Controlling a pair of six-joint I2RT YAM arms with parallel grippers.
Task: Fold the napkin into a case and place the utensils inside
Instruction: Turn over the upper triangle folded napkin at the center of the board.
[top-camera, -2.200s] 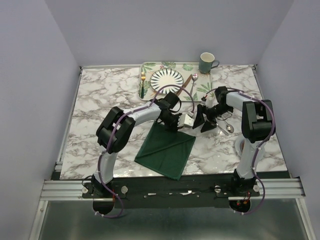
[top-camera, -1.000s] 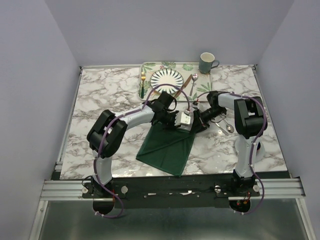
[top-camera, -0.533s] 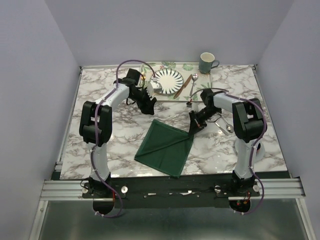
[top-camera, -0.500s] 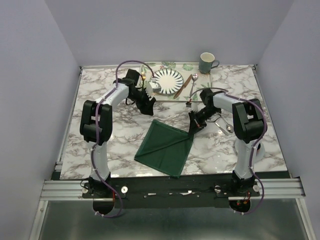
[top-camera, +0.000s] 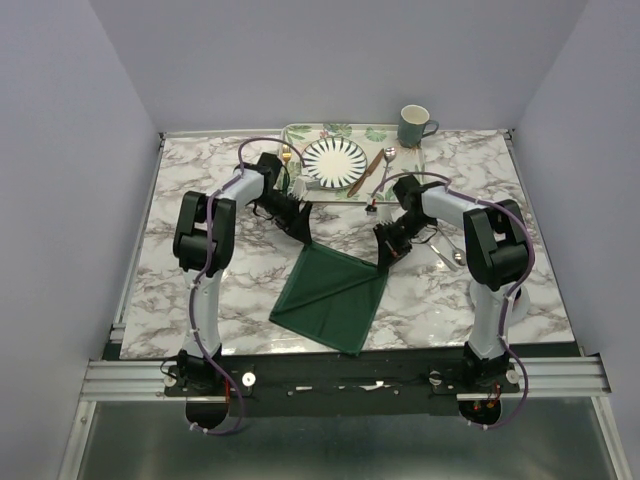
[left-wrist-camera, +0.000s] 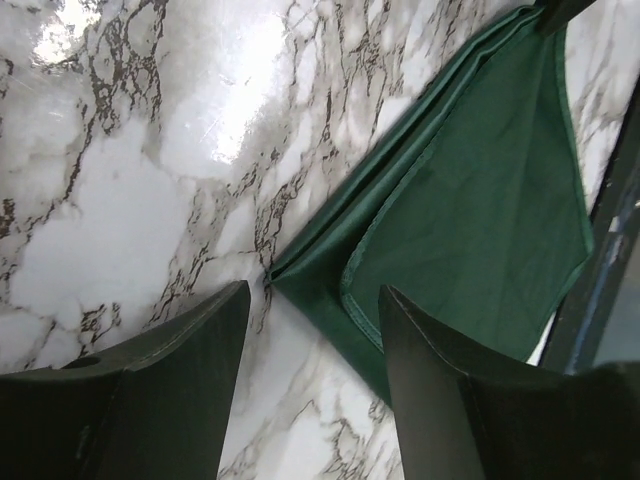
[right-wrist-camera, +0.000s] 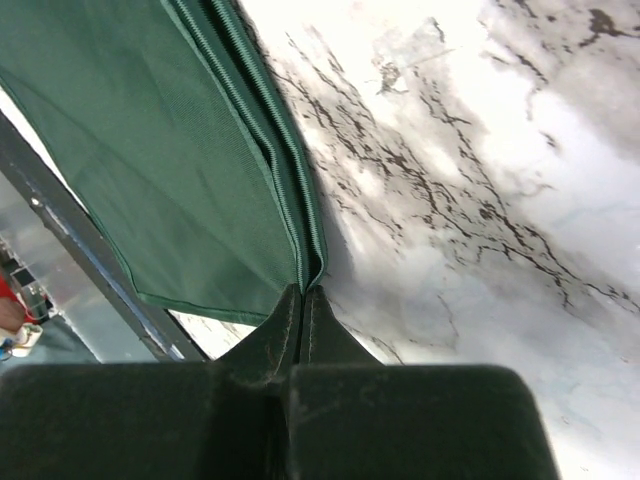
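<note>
Fold in hand: your right gripper clamps a corner of the dark green cloth napkin on the marble table
Left gripper gapes over the far corner; grasp it next

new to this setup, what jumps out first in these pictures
The dark green napkin, folded on the near middle of the marble table, stands out most. The right gripper is shut on its right corner, while the left gripper hangs open over its far corner. Behind them, a striped plate sits on a leaf-patterned tray.
</note>
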